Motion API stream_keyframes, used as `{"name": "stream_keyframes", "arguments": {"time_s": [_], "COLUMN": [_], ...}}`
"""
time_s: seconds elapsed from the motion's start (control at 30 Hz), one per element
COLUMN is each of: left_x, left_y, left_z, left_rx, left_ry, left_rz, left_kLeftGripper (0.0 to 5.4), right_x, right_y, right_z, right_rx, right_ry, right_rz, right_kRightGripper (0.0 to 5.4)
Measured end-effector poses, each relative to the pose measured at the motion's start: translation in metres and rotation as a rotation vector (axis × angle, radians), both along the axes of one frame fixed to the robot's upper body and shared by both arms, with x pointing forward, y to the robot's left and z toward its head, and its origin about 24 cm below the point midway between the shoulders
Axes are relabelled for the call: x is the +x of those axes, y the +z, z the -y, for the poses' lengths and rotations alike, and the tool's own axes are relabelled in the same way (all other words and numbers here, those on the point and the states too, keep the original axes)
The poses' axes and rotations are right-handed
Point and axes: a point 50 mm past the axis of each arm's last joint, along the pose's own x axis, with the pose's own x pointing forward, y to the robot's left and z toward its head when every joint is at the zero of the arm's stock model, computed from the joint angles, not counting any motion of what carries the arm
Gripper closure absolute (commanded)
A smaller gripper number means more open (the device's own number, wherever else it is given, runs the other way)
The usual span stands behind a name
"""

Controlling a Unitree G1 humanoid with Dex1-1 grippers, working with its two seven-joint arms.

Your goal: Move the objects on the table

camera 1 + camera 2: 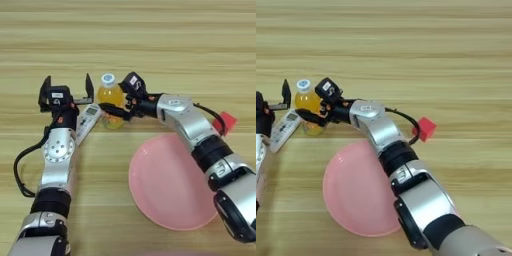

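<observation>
Table (150, 45): light wood, long plank grain running side to side, matt finish. It fills both views; nothing of the room shows beyond it.

Bottle (111, 100): small, clear plastic, orange drink inside, round white cap on top. Stands upright near the middle left of the table, just right of the remote control.

Remote control: small white oblong with buttons and a small display on its face, flat on the wood, tilted, its upper end close to the bottle's base. The left arm lies partly over its lower end.

Plate (170, 185): large, round, pink, smooth with a shallow raised rim. Lies flat in front of the bottle and to the right, apart from it. The right forearm crosses above its upper right edge.

Cube (225, 123): small, red, sharp-edged, on the table right of the right arm, beside a black cable.

Left gripper (67, 90): black fingers spread wide and pointing up the table, holding nothing. It sits just left of the bottle, above the remote control's left side. Silver forearm, black cable looping off its left.

Right gripper (119, 104): black fingers set around the bottle from the right, one low across the front of the body, one behind near the shoulder, closing on it. Silver and black arm reaches in from the lower right.
</observation>
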Motion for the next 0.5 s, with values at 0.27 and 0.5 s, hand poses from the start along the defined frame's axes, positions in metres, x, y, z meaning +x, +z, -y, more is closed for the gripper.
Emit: {"name": "stream_keyframes", "arguments": {"time_s": [0.27, 0.5], "left_x": [0.0000, 0.0000], "left_y": [0.0000, 0.0000], "left_z": [0.0000, 0.0000], "left_rx": [-0.001, 0.000], "left_ry": [0.001, 0.001], "left_rz": [0.000, 0.000], "left_kLeftGripper": [0.00, 0.00], "right_x": [0.0025, 0.0035], "right_y": [-0.0007, 0.0080], "right_z": [0.0011, 0.0024], "right_rx": [0.012, 0.032], "right_ry": [-0.012, -0.013], "right_rz": [-0.006, 0.020], "right_kRightGripper": [1.78, 1.78]}}
